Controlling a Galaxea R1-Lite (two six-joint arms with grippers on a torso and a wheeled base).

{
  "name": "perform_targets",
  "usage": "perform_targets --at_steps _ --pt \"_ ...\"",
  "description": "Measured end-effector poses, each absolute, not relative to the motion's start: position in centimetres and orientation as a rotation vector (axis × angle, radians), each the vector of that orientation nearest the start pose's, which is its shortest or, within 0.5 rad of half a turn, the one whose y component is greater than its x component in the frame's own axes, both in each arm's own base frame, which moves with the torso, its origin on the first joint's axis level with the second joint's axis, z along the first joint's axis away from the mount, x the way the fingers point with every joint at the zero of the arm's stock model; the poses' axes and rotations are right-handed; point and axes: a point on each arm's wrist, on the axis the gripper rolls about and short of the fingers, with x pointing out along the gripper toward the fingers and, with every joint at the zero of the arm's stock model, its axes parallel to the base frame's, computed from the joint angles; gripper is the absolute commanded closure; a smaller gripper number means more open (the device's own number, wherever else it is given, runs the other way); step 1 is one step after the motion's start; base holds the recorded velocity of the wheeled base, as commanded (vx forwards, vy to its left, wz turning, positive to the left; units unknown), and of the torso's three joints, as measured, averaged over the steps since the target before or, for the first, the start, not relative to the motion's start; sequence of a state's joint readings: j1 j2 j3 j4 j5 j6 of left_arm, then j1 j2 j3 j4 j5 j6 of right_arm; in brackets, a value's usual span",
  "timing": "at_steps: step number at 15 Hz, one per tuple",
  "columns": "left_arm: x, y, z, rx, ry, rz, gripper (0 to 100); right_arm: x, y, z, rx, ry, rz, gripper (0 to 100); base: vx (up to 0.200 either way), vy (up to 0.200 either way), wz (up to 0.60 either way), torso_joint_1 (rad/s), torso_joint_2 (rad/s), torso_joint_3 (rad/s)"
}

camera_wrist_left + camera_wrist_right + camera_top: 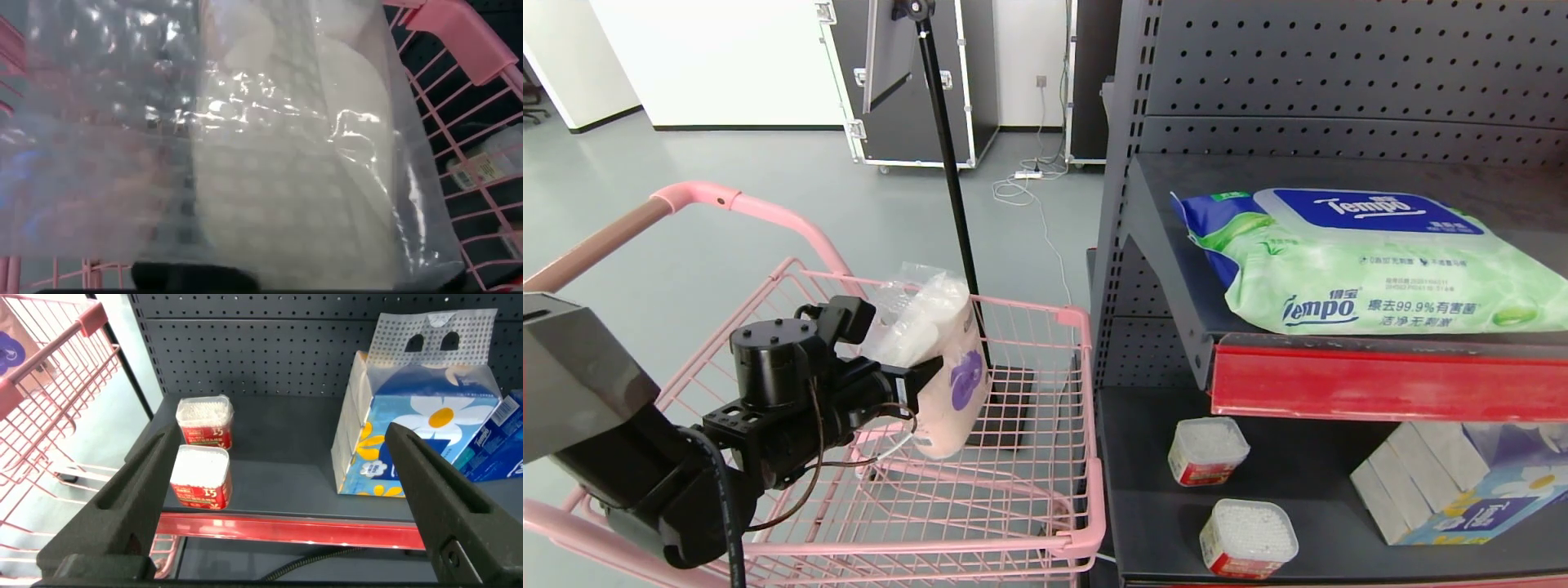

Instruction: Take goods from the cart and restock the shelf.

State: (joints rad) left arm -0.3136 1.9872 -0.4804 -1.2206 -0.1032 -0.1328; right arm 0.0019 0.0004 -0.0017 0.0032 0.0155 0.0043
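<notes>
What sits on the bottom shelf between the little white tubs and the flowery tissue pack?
Nothing: the shelf between the tubs and tissue pack is bare, clearest in the right wrist view.

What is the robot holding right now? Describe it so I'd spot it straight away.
Find the pink cart to the left of the dark shelf. At the cart, the left hand grips a tall pack in clear crinkly wrap, white with a purple mark. Every other item lies on the shelf; this one is at the cart.
</notes>
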Motion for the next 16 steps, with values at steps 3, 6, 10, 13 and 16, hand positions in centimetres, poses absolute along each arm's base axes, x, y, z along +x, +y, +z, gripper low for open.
perform_targets --at_steps 3,6,10,13,16 --pt "28.7 -9.7 7.0 -0.097 0.337 -0.394 100 -2.3 0.0 7.6 0.004 0.002 0.017 0 0.000 0.000 0.00 0.000 0.00 0.000" --pt "28.0 -9.4 7.1 -0.102 0.341 -0.391 100 -2.3 0.0 7.6 0.003 0.002 0.018 0 0.000 0.000 0.00 0.000 0.00 0.000" --pt "26.8 -8.8 9.1 -0.111 0.283 -0.389 100 -2.3 0.0 7.6 0.003 0.002 0.018 0 0.000 0.000 0.00 0.000 0.00 0.000" --pt "25.8 -8.4 11.7 -0.118 0.219 -0.389 100 -2.3 0.0 7.6 0.003 0.002 0.019 0 0.000 0.000 0.00 0.000 0.00 0.000" --pt "24.5 -7.8 14.5 -0.125 0.150 -0.389 100 -2.3 0.0 7.6 0.003 0.002 0.019 0 0.000 0.000 0.00 0.000 0.00 0.000"
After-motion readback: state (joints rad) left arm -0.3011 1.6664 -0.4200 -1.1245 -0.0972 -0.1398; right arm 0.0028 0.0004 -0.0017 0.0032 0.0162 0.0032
